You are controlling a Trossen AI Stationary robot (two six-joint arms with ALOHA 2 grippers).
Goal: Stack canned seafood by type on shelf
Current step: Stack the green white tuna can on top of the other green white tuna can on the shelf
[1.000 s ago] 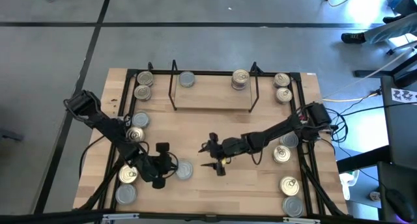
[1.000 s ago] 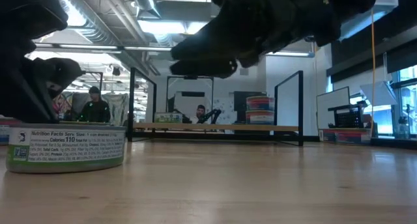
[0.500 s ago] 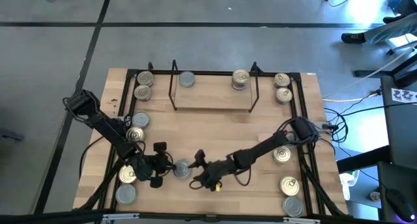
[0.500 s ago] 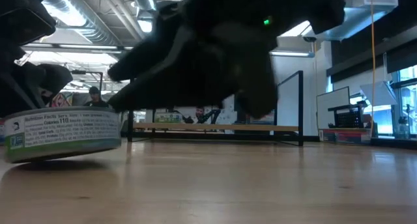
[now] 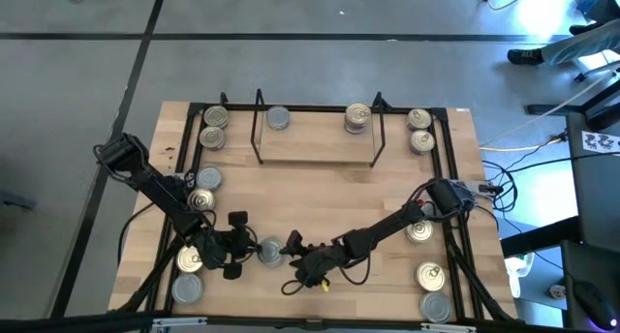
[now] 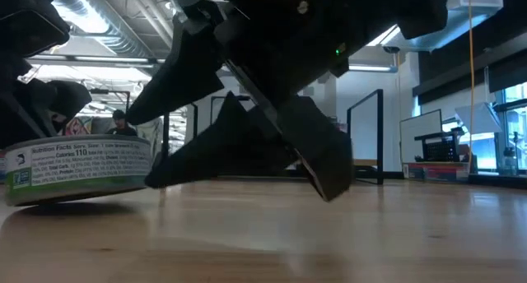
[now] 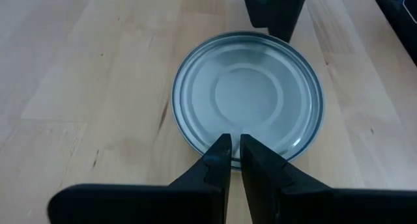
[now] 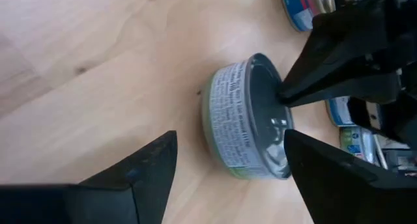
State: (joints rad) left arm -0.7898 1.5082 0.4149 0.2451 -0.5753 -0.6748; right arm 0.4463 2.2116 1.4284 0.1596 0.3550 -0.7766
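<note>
High view: silver-topped tin (image 5: pixel 271 251) lay near table's front edge, between both grippers. At its nine o'clock, left gripper (image 5: pixel 249 249), fingers (image 7: pixel 218 160) pinched nearly together, tips touching tin's rim. At its four o'clock, right gripper (image 5: pixel 294 265), fingers (image 8: pixel 146 165) spread wide, tin ahead, untouched. Farther, at twelve o'clock, shelf (image 5: pixel 315 145).

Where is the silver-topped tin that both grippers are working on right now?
In the high view, the tin sits near the table's front edge, left of centre, between the left gripper and the open right gripper.
</note>
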